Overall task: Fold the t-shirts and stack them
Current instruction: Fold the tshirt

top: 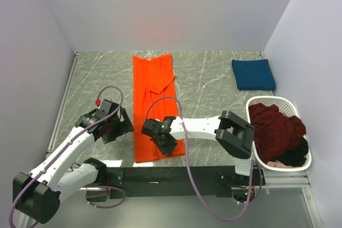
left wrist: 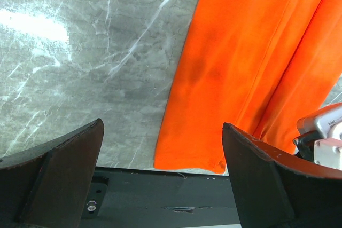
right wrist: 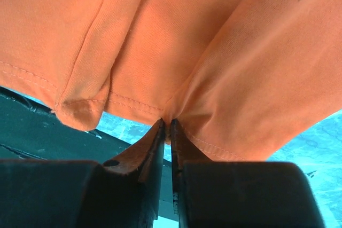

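Four shirts show: one orange, one blue, one maroon, one black. The orange shirt [top: 152, 89] lies flat on the grey marbled table [top: 101, 78], folded lengthwise into one long narrow strip. It runs from the far middle of the table down to the near edge, and its near hem ends at the black rail [top: 160, 174] that carries the two arm bases. The blue shirt [top: 253, 74] sits at the far right as a single neat folded rectangle, well apart from the orange one. One white basket [top: 288, 108] stands at the right edge, nearer than the blue shirt. In it the maroon shirt [top: 275, 129] is heaped loosely, with the black shirt [top: 296, 157] crumpled under its near side. A pale scrap shows at the basket's near rim, but what it is cannot be told. Of the two grippers, the right gripper [right wrist: 166, 126] is down on the near end of the orange strip. Its jaws are pinched tight on the stitched hem, and the cloth gathers into creases that run to the pinch. The left gripper [left wrist: 161, 125] hangs over bare table just beside the strip's near left corner, jaws spread wide and gripping nothing. The corner of the orange cloth shows between its two dark fingers [left wrist: 64, 158] without touching them.
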`<action>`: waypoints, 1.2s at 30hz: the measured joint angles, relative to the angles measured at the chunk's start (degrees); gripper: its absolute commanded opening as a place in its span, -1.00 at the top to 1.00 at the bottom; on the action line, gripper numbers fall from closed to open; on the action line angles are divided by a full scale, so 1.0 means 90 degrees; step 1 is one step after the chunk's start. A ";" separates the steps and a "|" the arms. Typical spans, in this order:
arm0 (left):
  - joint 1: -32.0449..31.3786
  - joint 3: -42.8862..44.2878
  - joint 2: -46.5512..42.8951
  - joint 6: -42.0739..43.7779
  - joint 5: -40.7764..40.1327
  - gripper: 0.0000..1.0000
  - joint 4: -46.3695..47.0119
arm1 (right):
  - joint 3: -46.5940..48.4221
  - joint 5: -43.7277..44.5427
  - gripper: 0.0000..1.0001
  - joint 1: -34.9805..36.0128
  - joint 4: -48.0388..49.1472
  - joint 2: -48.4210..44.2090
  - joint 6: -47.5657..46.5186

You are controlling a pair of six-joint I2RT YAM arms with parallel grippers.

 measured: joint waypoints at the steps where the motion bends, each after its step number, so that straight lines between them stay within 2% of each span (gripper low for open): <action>1: 0.0000 0.0000 0.0000 0.0000 0.0000 -0.96 0.0000 | 0.0000 -0.0002 0.71 0.0000 0.0000 -0.0012 0.0000; 13: 0.0000 0.0000 0.0000 0.0000 0.0007 -0.96 0.0002 | -0.0039 -0.0296 0.68 -0.0053 0.0185 -0.0457 0.0066; 16: 0.0000 -0.0002 0.0000 0.0000 0.0061 -0.96 0.0002 | -0.0124 -0.0471 0.50 -0.0097 0.0401 -0.0510 0.0097; 17: 0.0000 -0.0005 0.0000 0.0002 0.0078 -0.96 0.0002 | -0.0165 -0.0537 0.37 -0.0117 0.0449 -0.0510 0.0104; 20: 0.0000 -0.0063 0.0012 0.0002 0.0177 -0.97 0.0017 | -0.0272 -0.0758 0.22 -0.0141 0.0522 -0.0510 0.0121; 23: 0.0002 -0.0146 0.0049 0.0005 0.0316 -0.97 0.0027 | -0.0284 -0.0911 0.13 -0.0151 0.0539 -0.0510 0.0112; 27: 0.0000 -0.0294 0.0070 0.0007 0.0559 -0.97 0.0032 | -0.0459 -0.1083 0.12 -0.0151 0.0644 -0.0612 0.0119; 32: -0.0012 -0.0478 0.0143 0.0010 0.0879 -0.94 0.0029 | -0.0920 -0.0940 0.09 -0.0304 0.0624 -0.1387 0.0299; 36: -0.0095 -0.0568 0.0197 0.0005 0.1073 -0.88 0.0049 | -0.1715 -0.0884 -0.02 -0.0950 0.0869 -0.2361 0.0661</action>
